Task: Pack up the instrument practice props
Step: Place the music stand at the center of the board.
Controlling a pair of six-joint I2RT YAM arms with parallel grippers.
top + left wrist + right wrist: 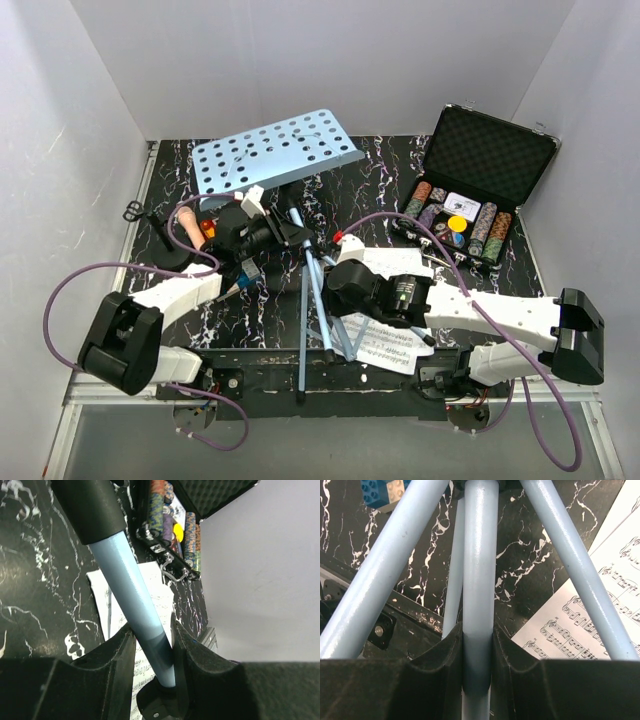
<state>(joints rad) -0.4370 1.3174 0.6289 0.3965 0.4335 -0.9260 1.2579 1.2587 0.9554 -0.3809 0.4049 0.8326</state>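
The left fingers [117, 670], in the left wrist view, are clamped from both sides on a round tube of the light-blue perforated metal music stand [132, 587], next to its black sleeve [90, 505]. White printed sheet-music pages [112, 605] lie on the black marbled counter [35, 580] beneath, with the open black foam-lined case of poker chips [172, 525] beyond.

In the right wrist view the right fingers [440, 665] pinch the middle tube, where the tripod legs [380, 550] fan out.

From above, the stand lies tipped over mid-counter with its holed tray [275, 150] toward the back. The small ring-topped black stand on its round base [185, 225] is at its left.

The step looks like folding the tripod. It is best done with one hold steady as an anchor while the other slides straight along the tube, without twisting, clear of pages and the small black stand.
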